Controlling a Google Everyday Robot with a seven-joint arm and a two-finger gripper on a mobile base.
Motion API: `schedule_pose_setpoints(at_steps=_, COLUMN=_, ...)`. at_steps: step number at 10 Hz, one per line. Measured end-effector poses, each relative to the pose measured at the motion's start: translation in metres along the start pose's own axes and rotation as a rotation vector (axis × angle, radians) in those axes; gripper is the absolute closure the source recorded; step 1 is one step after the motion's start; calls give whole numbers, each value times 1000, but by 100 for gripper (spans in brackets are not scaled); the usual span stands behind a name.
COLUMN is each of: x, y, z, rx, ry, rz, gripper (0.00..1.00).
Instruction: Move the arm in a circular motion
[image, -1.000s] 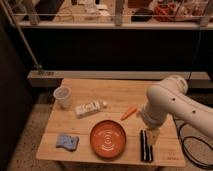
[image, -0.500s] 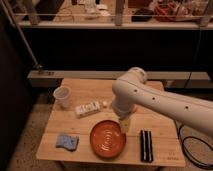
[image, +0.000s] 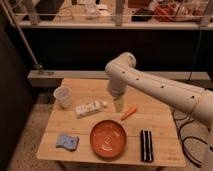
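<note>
Nearest, along the lower edge of the wooden tabletop (image: 162, 120), lie a blue sponge (image: 66, 142) at lower left, an orange plate (image: 108, 138) in the middle and a black striped object (image: 145, 145) at lower right. Farther back sit a carrot (image: 129, 112), a white box (image: 89, 108) and a clear cup (image: 63, 96) at left. The arm (image: 150, 86) reaches in from the right edge, its beige hand (image: 118, 104) hanging at frame centre just left of the carrot; whether it is spread, I cannot tell.
</note>
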Motion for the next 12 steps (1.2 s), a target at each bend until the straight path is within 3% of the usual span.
schedule_pose_setpoints(at_steps=3, x=76, y=-3, z=2, rx=-5, ry=60, rz=122, gripper=20)
schedule_pose_setpoints(at_steps=7, x=168, y=21, z=0, rx=-22, ry=119, rz=265, gripper=20)
schedule_pose_setpoints(at_steps=10, x=227, y=71, z=-6, rx=-41, ry=142, rz=359, gripper=20)
schedule_pose_setpoints(at_steps=12, x=242, y=126, z=-16, rx=-46, ry=140, rz=394, gripper=20)
